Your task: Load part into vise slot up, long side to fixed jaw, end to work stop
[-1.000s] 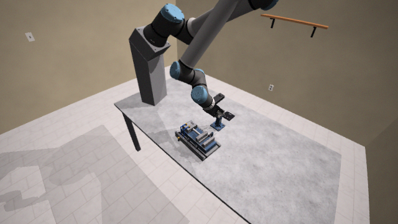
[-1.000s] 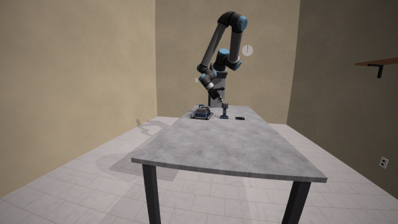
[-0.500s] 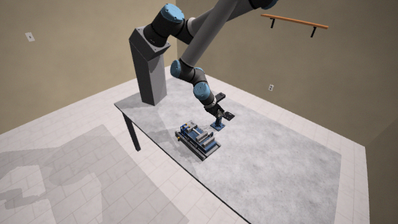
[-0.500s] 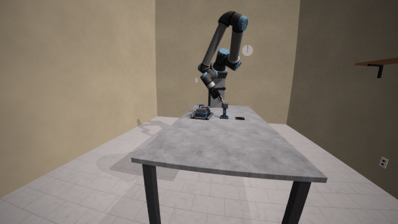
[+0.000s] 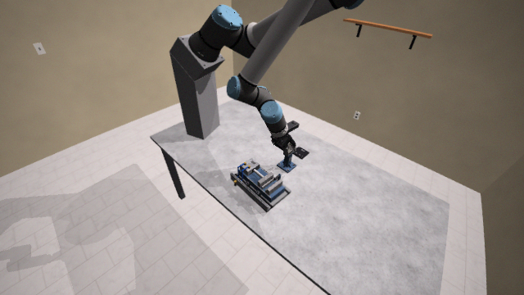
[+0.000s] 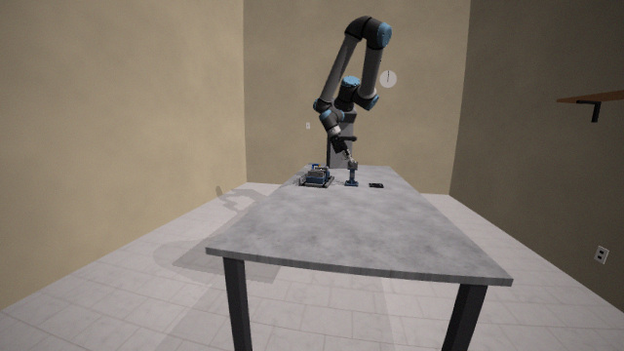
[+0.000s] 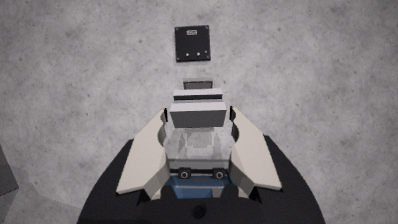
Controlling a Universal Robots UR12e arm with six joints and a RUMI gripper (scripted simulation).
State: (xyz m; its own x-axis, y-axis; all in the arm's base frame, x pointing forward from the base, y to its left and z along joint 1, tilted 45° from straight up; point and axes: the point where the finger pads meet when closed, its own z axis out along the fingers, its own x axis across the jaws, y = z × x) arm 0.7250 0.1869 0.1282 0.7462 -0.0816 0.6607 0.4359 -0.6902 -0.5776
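1. One gripper (image 5: 289,152) (image 6: 350,159) (image 7: 198,107) is reaching down at a slant to the top of one blue post (image 5: 287,161) (image 6: 352,175).
2. Its two pale fingers are standing apart, one on each side of a gray slotted block (image 6: 352,166) (image 7: 198,118), with a narrow gap showing on both sides; they are not clamping it.
3. This block, apparently the part, is sitting up on the post; where it meets the V-block is too small to tell.
4. One black infeed plate (image 5: 301,152) (image 6: 376,185) (image 7: 192,43) is lying flat near the post, bearing no block.
5. One vise (image 5: 255,175) (image 6: 317,179) is standing on the other side of the post, its two gray jaws spaced apart.
6. One table (image 5: 360,213) (image 6: 361,229) (image 7: 310,65) is carrying everything.
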